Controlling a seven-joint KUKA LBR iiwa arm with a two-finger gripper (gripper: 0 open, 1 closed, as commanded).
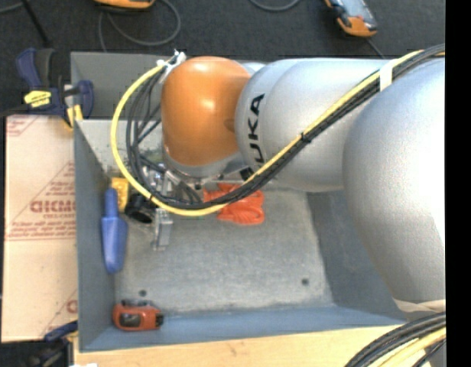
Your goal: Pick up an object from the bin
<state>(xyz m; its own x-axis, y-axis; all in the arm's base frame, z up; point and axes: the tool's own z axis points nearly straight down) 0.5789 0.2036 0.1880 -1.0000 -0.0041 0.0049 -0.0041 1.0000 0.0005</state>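
The thing nearest the hand is a small yellow-and-black object (127,197), lying in the left part of the bin (266,281) close to the left wall. The arm (335,128) is covering part of it, so its kind is hard to tell. Just below it a blue handle-shaped tool (112,234) is lying along that wall.

The hand (159,239) is hanging low over bare floor beside these two — whether it is spread or pressed together I cannot tell. An orange crumpled thing (247,211) is lying partly under the arm, and a small orange-and-black tape measure (136,316) is sitting well apart in the near left corner.

I am judging this as the approach step, with nothing gripped yet. The next move is calling for settling on one thing — likely one of the two nearest — and closing round it clear of the wall.
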